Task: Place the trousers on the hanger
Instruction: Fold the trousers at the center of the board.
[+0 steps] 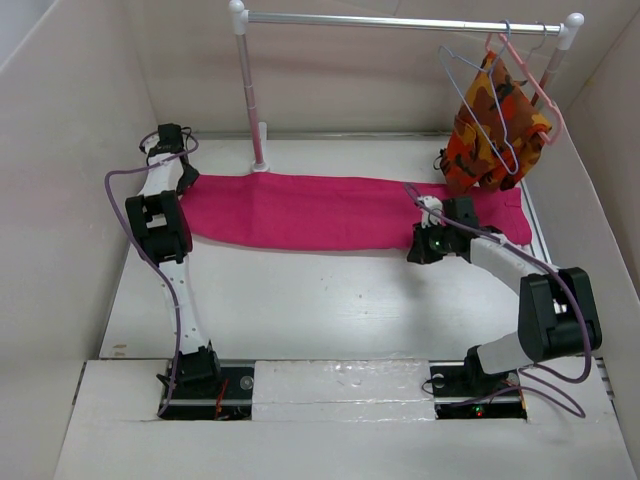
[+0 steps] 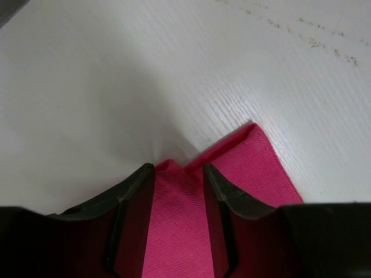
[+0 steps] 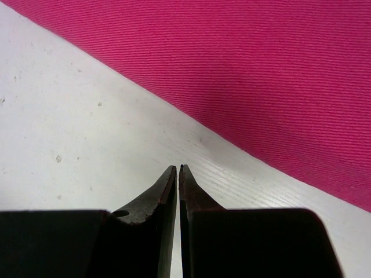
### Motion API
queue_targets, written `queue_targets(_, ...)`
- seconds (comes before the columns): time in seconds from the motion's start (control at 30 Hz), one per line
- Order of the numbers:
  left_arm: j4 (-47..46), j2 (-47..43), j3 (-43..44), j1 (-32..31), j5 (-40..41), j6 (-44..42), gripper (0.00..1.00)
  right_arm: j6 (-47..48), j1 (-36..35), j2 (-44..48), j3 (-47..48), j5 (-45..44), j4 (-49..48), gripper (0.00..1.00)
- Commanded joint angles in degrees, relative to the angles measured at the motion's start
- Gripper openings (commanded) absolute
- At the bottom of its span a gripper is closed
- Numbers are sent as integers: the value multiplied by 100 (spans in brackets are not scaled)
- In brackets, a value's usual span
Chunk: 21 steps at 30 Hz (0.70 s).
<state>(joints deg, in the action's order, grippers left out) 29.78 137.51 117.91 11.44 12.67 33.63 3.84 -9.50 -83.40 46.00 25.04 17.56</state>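
White counter carries magenta trousers across mid-frame; left pincer straddles their corner, fingers parted; right pincer closed, empty.

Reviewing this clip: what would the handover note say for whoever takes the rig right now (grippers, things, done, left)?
Left gripper: open, fingers astride one end of the plain magenta-pink cloth trousers; no clamp evident.
Right gripper: shut, empty, over the white table by the trousers' near edge.
Trousers: flat across the table.
Thin pale blue-lilac wire hanger: on the silver rail, by the orange patterned garment.
Done: nothing hung yet.
Left: grasp the trousers, fetch the hanger, drape them over it.
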Motion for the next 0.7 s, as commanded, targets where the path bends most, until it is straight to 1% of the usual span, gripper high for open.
queue_targets(0.0, -86, 74, 259, 25, 34, 100, 35, 100, -114, -10, -38, 28, -69, 11)
queue_targets(0.1, 1, 214, 452, 25, 17, 91, 33, 109, -175, -98, -30, 45, -104, 11)
queue_targets(0.13, 36, 232, 479, 25, 25, 91, 19, 109, -175, -133, -21, 36, -104, 11)
queue_targets(0.2, 72, 215, 435, 25, 69, 126, 5, 117, -175, -151, 23, 28, -86, 11)
queue_targets(0.23, 80, 188, 339, 25, 95, 170, 0, 143, -175, -168, 49, 28, -86, 11)
queue_targets(0.43, -69, -391, -214, 25, 341, 249, 0, 205, -123, -326, 225, 54, -86, 11)
queue_targets(0.6, -358, -1322, -751, 25, 465, 337, 0, 214, -123, -432, 287, 107, -165, 11)
queue_targets(0.67, -586, -1797, -1163, 25, 325, 399, 0, 223, -123, -476, 313, 115, -200, 11)
